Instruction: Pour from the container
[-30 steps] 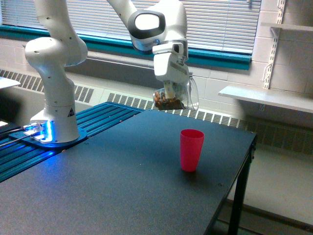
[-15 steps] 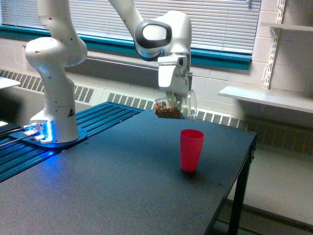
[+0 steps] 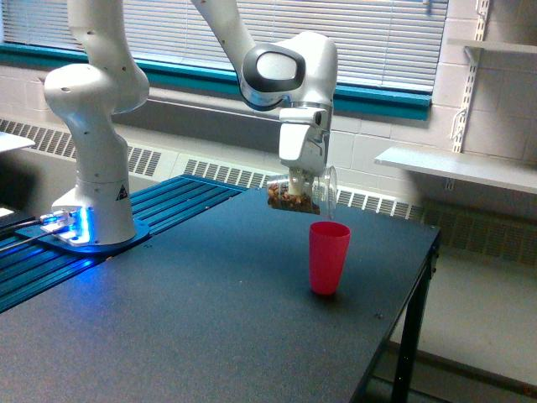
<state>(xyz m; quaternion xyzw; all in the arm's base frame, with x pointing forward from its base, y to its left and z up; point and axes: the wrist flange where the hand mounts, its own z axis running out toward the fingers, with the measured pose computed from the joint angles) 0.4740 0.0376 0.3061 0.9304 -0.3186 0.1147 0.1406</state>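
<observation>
our gripper (image 3: pixel 299 182) is clamping the clear container (image 3: pixel 302 195), tipped sideways just above the pink cup (image 3: pixel 328 257); we are judging its rim should be centring over the cup, tilting gradually.

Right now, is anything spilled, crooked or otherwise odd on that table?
Nothing is spilled. The only tilted thing is the clear container in the end effector: it lies almost on its side above the upright pink cup, rim toward the exterior view's right, brown bits still inside. That fits pouring. The table shows no stray bits.
</observation>
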